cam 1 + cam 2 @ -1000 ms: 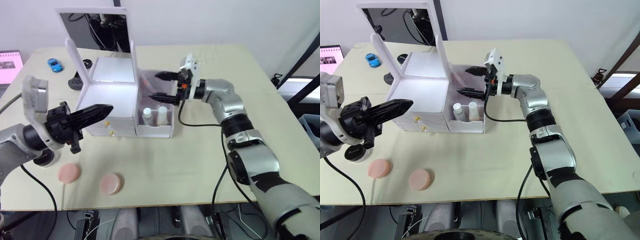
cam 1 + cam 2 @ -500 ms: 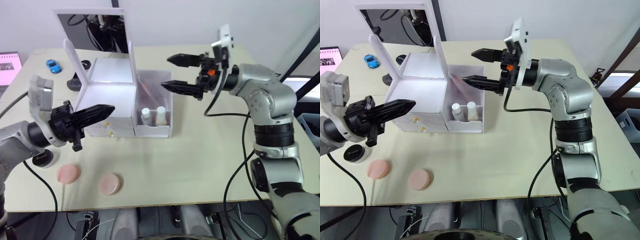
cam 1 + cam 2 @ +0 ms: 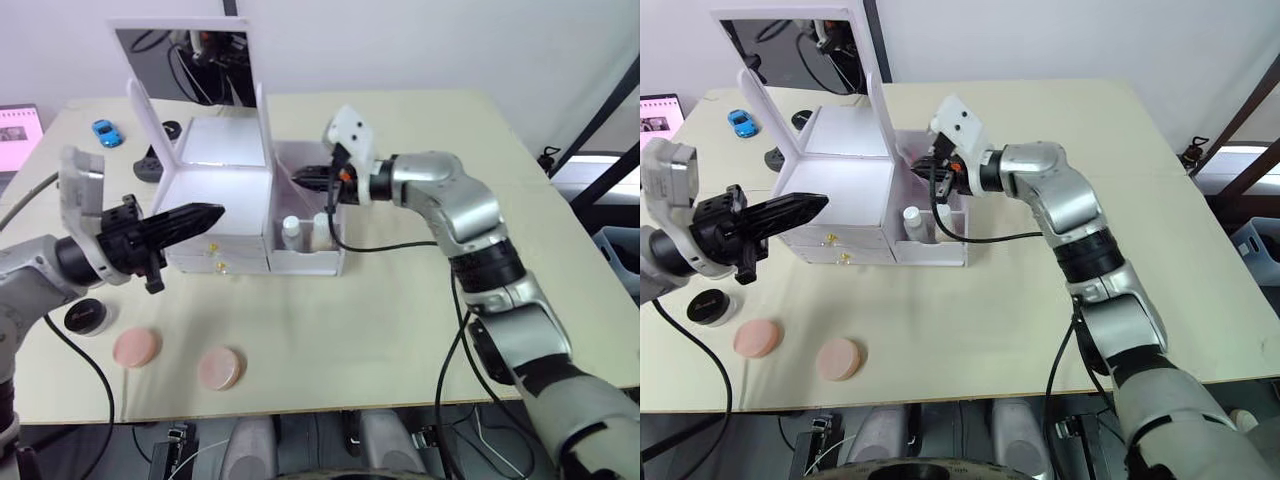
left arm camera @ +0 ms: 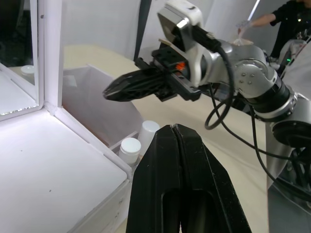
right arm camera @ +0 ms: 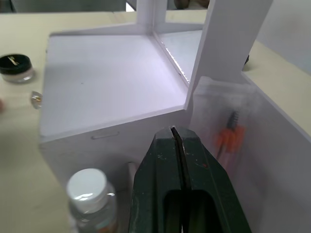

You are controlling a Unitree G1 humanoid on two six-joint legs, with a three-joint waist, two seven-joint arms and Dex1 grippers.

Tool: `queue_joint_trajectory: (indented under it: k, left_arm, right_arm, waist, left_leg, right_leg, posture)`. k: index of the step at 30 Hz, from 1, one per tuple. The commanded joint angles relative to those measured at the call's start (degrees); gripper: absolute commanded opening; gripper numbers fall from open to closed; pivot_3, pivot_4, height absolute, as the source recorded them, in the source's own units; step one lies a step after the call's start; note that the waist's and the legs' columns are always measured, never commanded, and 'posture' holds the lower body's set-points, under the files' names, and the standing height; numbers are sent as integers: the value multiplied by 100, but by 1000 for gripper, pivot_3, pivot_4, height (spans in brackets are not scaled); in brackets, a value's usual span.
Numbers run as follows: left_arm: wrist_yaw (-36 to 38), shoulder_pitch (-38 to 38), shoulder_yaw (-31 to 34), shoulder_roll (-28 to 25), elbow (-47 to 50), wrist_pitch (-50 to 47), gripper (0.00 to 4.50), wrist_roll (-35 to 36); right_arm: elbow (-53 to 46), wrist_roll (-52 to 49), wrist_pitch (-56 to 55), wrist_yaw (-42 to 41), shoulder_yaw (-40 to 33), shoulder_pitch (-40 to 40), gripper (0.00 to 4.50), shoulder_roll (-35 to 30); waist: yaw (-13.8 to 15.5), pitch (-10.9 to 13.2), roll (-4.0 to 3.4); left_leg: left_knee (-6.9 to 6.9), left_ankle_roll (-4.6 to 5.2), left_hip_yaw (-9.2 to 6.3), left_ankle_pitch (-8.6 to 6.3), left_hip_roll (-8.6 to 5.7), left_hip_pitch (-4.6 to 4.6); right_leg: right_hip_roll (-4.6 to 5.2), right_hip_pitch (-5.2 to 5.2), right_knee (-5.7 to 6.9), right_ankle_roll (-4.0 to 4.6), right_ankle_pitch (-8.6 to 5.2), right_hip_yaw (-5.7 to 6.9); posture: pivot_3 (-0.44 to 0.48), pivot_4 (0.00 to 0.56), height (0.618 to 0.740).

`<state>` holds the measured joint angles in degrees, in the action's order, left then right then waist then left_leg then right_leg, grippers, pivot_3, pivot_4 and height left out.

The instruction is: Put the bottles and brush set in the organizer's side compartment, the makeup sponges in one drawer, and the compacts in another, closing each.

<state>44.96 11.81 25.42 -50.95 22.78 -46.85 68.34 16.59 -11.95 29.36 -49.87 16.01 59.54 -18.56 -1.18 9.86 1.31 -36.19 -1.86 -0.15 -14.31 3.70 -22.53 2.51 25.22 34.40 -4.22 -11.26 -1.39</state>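
1. Claw state: the right claw (image 3: pixel 312 178) has its two fingers pressed together and holds nothing; it hangs over the side compartment (image 3: pixel 335 262) of the white organizer (image 3: pixel 222 210).
2. The left claw (image 3: pixel 205 214) is also pressed together with nothing in it, and it hovers in front of the organizer, near the drawers (image 3: pixel 215 258).
3. Two bottles (image 3: pixel 305 230) with white caps stand upright in the side compartment, and the brush set (image 5: pixel 229 138) leans inside it in a clear pouch.
4. Two pink makeup sponges (image 3: pixel 178 358) lie on the bench (image 3: pixel 400 330), apart from the organizer.
5. One black compact (image 3: pixel 86 316) lies near the sponges; its lid bears gold writing that I cannot read.
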Motion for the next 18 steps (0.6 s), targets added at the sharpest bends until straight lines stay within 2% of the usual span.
queue_joint_trajectory:
  k: [1, 7, 18]
  left_arm:
    - [9, 67, 65, 14, 160, 87, 0, -11]
    - [-41, 14, 153, 17, 217, 79, 0, -25]
    - [-118, 1, 127, 54, 273, 100, 0, -21]
  right_arm:
    - [568, 300, -470, -84, 97, 356, 23, 160]
    - [1347, 682, -844, -162, 147, 598, 23, 252]
    - [2069, 1444, -1161, 622, -12, 1040, 23, 89]
  waist:
    - [0, 0, 0]
    - [8, 0, 0]
    - [-2, 0, 0]
  left_leg:
    - [0, 0, 0, 0, 0, 0]
    - [-3, 0, -1, 0, 0, 0]
    - [-2, 0, -1, 0, 0, 0]
  right_leg:
    - [0, 0, 0, 0, 0, 0]
    - [1, -2, 1, 1, 0, 0]
    - [-1, 0, 3, 1, 0, 0]
  posture:
    - [0, 150, 723]
    - [0, 150, 723]
    - [0, 150, 723]
